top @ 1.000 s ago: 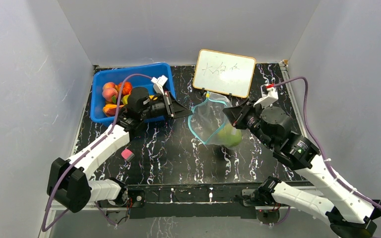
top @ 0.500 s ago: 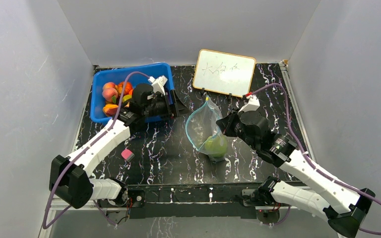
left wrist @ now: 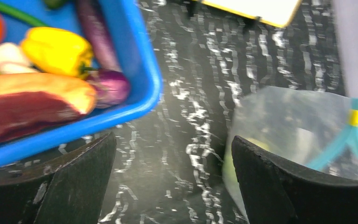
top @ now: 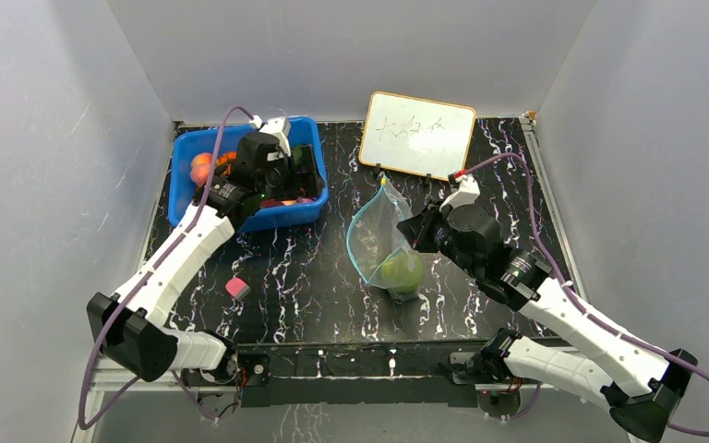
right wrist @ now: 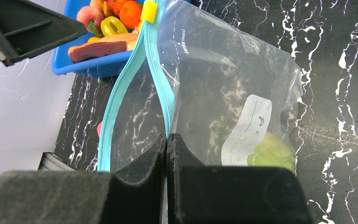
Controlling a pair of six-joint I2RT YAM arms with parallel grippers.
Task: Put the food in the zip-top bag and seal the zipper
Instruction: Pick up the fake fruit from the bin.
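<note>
SCENE STOCK, top + wrist views
1. left gripper (top: 303,173): fingers spread wide, nothing btwn them; hangs over right end of blue bin (top: 277,218), upper left of top view
2. right gripper (right wrist: 167,154): fingers pressed together, pinching the zipper (right wrist: 121,93) edge of the zip-top bag (top: 377,231); bag held up at frame ctr, mouth gaping as a teal loop twd the left, yellow slider (right wrist: 149,10) at its upper end
3. green fruit (top: 402,270): already inside bag, low corner; touching table (top: 314,277) or not, can't tell
4. Food left in bin: long slice (left wrist: 28,105), yellow pepper (left wrist: 56,49), purple eggplant (left wrist: 113,86), peach/orange pcs (top: 205,166) at far left end
5. Non-task: whiteboard (top: 417,134) behind bag; pink cube (top: 236,287) lower left, well apart

KEY RELATION: in left wrist view the slice lies up + left of the left finger, long axis approx left-right, i.e. along the line btwn the fingers, not across it; prob needs a wrist turn to grab. Left arm is nearer the bin; right arm is busy w/ the bag. Bag sits right of the bin, mouth facing it
</note>
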